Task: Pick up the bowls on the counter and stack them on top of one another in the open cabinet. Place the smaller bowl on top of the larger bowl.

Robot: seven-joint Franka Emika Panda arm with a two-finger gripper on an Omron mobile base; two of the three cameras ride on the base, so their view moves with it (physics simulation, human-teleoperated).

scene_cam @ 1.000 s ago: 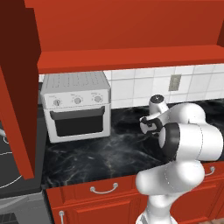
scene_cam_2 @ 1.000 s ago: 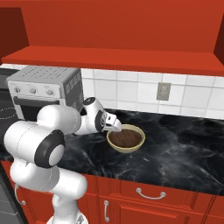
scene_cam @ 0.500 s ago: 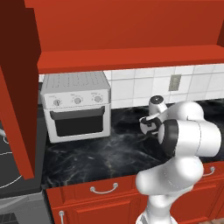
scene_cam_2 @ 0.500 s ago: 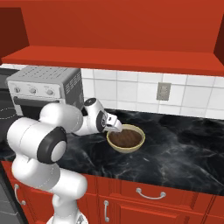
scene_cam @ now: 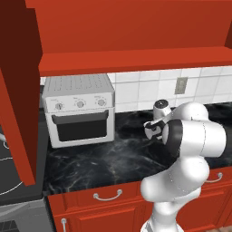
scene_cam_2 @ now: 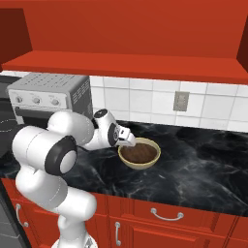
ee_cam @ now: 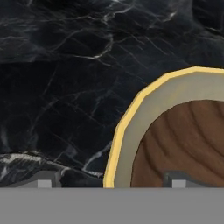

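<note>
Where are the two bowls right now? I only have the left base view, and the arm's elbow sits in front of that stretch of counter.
Observer: In the right base view both stand on the counter, the smaller bowl nested inside the larger bowl.
Operator: And where is the gripper relative to them?
Observer: The gripper is low at the larger bowl's rim, on the side nearest the toaster oven.
Operator: Is it clamped on the rim?
Observer: No. In the hand view the jaws stand apart astride the rim, with one fingertip over the brown inside and the other over the marble.
</note>
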